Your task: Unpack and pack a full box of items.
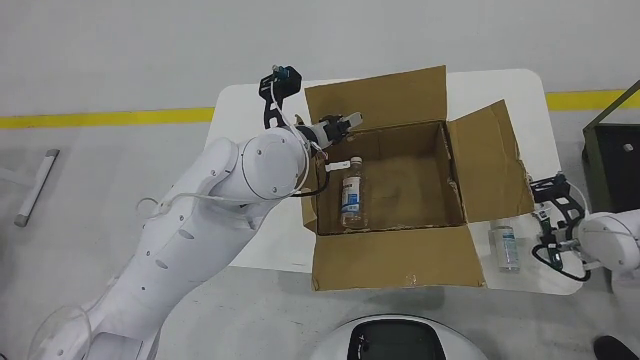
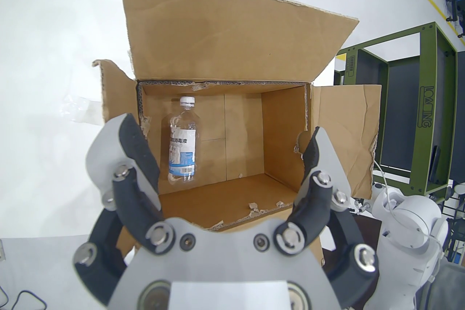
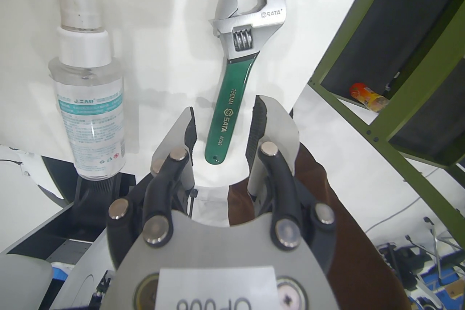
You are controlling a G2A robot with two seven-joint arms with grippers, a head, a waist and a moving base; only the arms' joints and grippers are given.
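Logged white desk (image 1: 500,85) with rounded corners. Found open cardboard box (image 1: 395,255) sitting mid-desk, all four flaps splayed outward, taking up most of the top. Spotted clear spray bottle (image 3: 89,89) lying flat on the bare strip to the box's right, just beside the right flap. Saw green-handled adjustable wrench (image 3: 236,71) flat next to it, roughly parallel, not touching, handle end close to desk edge.
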